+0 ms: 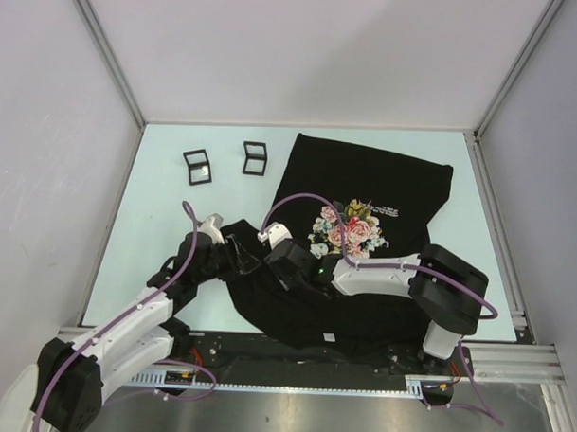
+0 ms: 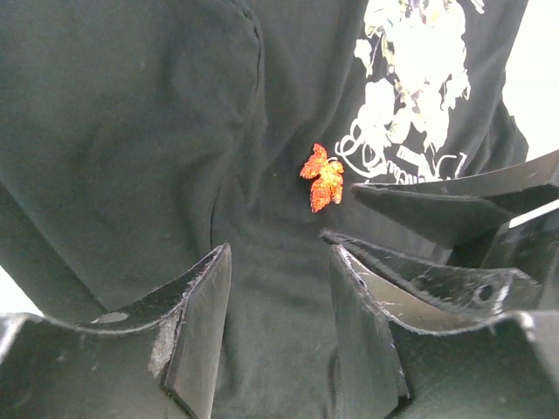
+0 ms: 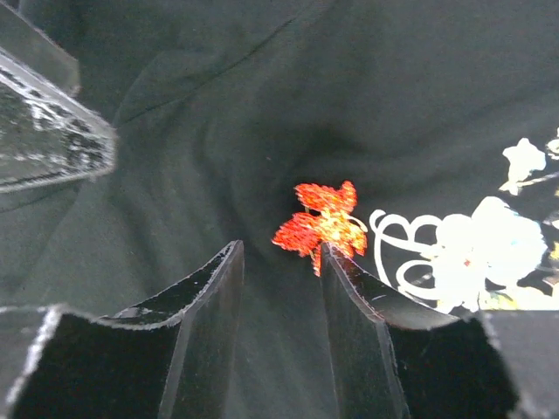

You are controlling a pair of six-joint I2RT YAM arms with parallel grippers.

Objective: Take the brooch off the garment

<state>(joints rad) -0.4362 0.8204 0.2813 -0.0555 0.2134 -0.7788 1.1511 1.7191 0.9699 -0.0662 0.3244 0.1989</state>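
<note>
L gripper (image 2: 279, 327), jaws apart, nothing held: pinch the garment (image 2: 131, 131) just below the brooch (image 2: 323, 177) so the cloth can't lift w/ it. R gripper (image 3: 279, 319), jaws also apart & empty: nudge toward frame right, centre the brooch in the gap, close on its body, pull slow. In L wrist view the brooch sits mid-frame, above & right of the gap. In R wrist view it's at the tip of the right-hand finger (image 3: 358, 305), off-centre.
</note>
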